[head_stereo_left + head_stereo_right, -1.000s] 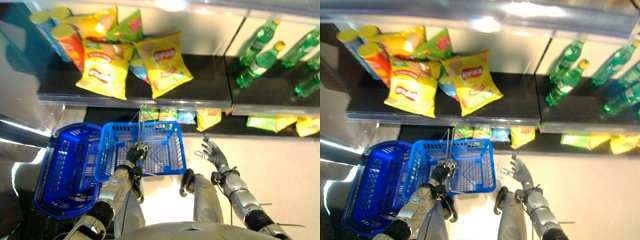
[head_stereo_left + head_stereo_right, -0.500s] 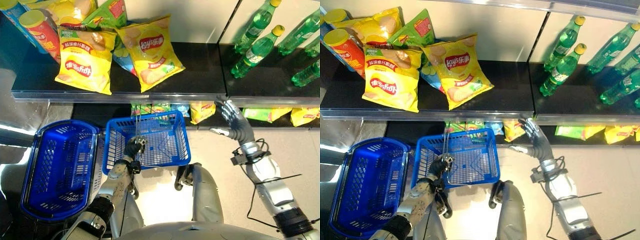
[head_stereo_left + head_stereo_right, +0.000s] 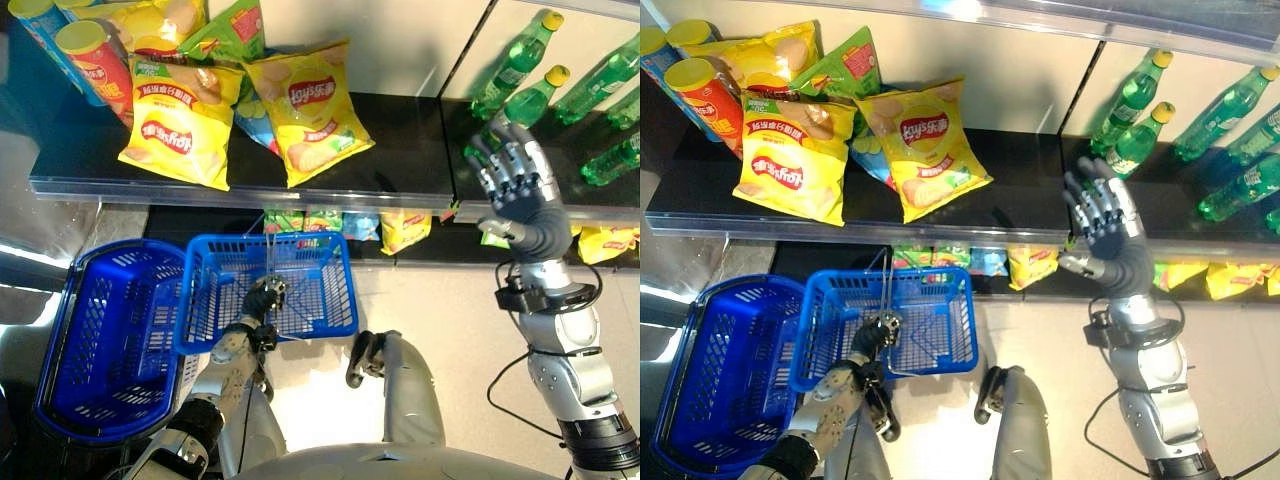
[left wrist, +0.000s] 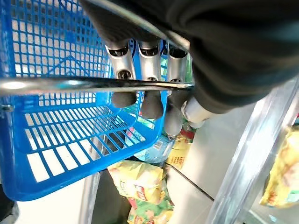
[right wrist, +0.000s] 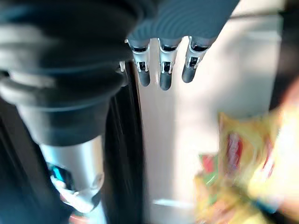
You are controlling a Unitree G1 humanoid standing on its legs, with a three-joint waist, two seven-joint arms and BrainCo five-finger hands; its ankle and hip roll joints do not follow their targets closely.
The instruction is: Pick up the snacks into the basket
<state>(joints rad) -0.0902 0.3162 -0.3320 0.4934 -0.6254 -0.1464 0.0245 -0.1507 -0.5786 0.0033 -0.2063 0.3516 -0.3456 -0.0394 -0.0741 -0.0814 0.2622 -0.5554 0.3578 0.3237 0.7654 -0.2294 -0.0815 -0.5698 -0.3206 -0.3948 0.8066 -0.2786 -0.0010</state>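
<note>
I see yellow chip bags (image 3: 305,105) on the upper shelf (image 3: 400,185) | right hand (image 3: 520,190) raised before shelf edge, fingers spread, empty | left hand (image 3: 262,298) curled round blue basket's (image 3: 265,290) wire handle (image 4: 93,85)

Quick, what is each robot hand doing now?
Left hand: shut on the blue basket's handle.
Right hand: open, holding nothing.

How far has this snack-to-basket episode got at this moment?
Barely started. The small blue basket looks empty and hangs by its wire handle from the curled left hand. The right hand is open, raised by the shelf edge, holding nothing. The yellow chip bags lie on the shelf, none picked yet.
</note>
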